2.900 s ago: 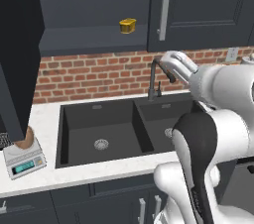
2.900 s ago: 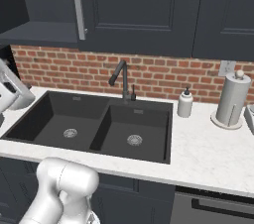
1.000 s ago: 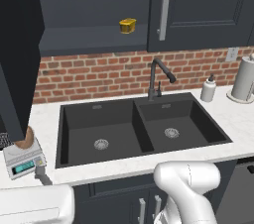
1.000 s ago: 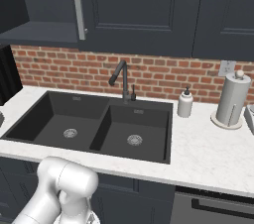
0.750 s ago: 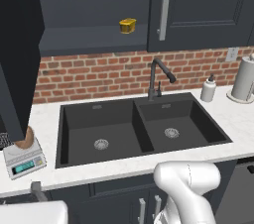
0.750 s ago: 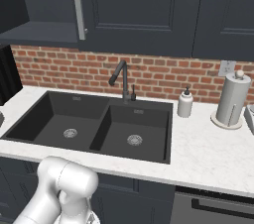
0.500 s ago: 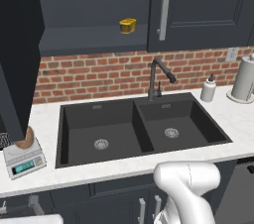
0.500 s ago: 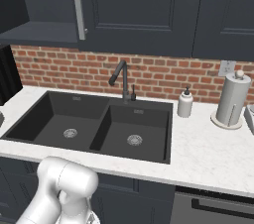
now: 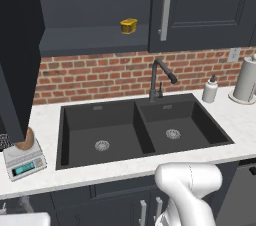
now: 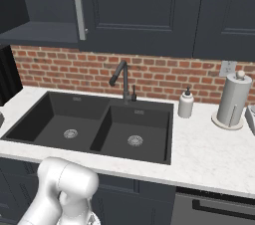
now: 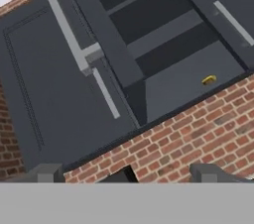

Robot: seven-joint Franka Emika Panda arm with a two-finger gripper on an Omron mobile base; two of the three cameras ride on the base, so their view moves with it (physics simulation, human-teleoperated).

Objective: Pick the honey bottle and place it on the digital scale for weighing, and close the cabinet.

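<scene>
The honey bottle [image 9: 26, 142], amber-brown, stands on the light-grey digital scale [image 9: 24, 162] at the counter's left end, its top hidden behind the cabinet's open left door [image 9: 17, 55]. The cabinet [image 9: 95, 0] shows a bare shelf holding a small yellow container [image 9: 128, 25]; its right door is shut, with a silver bar handle [image 9: 165, 7]. In the hand view my gripper [image 11: 128, 174] is open with nothing between its widely spread fingertips [image 11: 47, 172]. It points up at the open cabinet door [image 11: 54, 84], the shelves and the yellow container [image 11: 209, 80].
A black double sink [image 9: 140, 130] with a dark faucet [image 9: 159, 77] fills the counter's middle. A white soap dispenser [image 9: 210, 90] and a paper towel roll [image 9: 246, 80] stand at the right. The brick backsplash [image 9: 100, 75] runs behind.
The arm swung from over the sink down to the lower left, and over the last second sank a little further below the counter's front edge. Bottle, scale and cabinet door have not moved.
</scene>
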